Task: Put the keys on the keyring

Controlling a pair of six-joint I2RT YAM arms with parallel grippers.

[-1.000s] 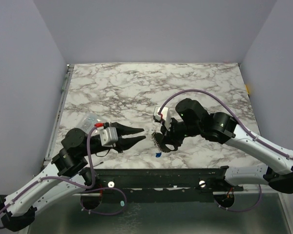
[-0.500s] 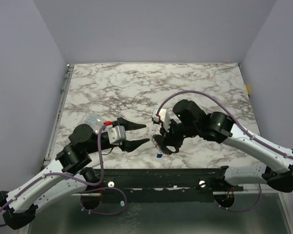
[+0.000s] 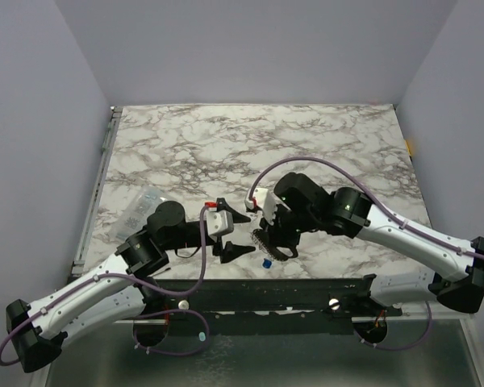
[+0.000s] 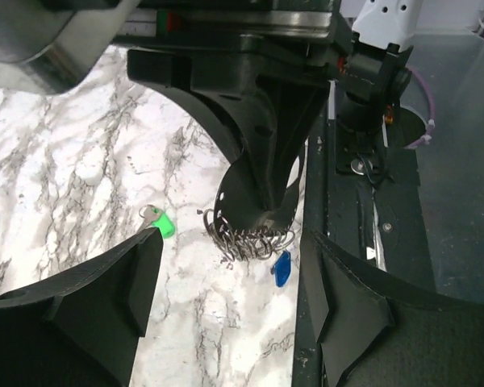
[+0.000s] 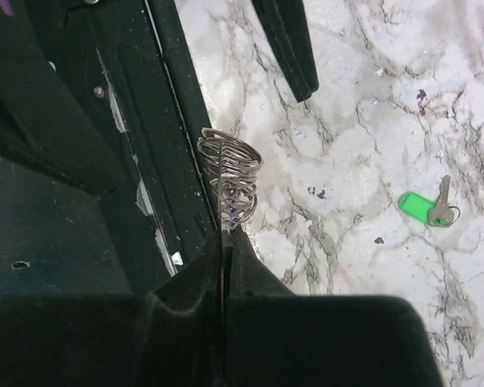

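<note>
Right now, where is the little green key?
In the left wrist view the green key lies on the marble table, just left of the keyring pinched by the right gripper; the blue key lies on the keyring's other side.

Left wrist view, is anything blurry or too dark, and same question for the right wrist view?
Left wrist view: the left pincer's fingers loom dark and soft-edged, while keyring, green key and blue key look sharp. Right wrist view: the shut right pincer is a near-black mass; the keyring's wire catches highlights.
</note>
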